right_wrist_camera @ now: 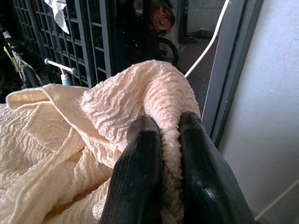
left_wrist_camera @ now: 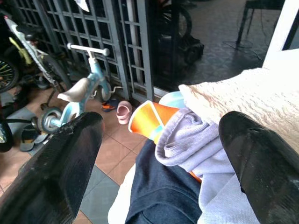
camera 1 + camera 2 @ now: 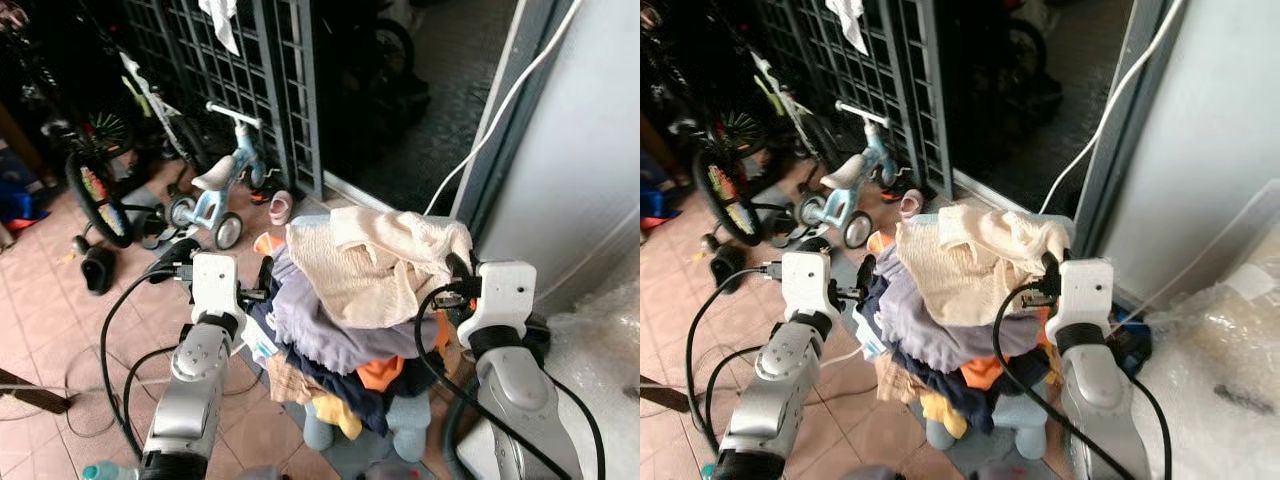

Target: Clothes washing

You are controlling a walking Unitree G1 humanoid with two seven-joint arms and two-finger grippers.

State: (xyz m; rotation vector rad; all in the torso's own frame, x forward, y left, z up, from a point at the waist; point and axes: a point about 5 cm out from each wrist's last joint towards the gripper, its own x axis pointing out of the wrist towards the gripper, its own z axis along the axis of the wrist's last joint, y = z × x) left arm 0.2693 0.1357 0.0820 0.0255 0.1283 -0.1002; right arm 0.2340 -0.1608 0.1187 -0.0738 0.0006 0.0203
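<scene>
Right hand [image 1: 161,140] pinches the cream cloth [image 3: 375,262] atop the pile; left hand [image 2: 159,154] gapes beside it.

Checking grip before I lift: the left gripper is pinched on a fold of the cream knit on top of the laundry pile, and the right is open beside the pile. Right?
Sides swapped. The right gripper is shut on a fold of the cream knit, as the right wrist view shows. The left gripper is the open one, its fingers spread beside the laundry pile.
</scene>
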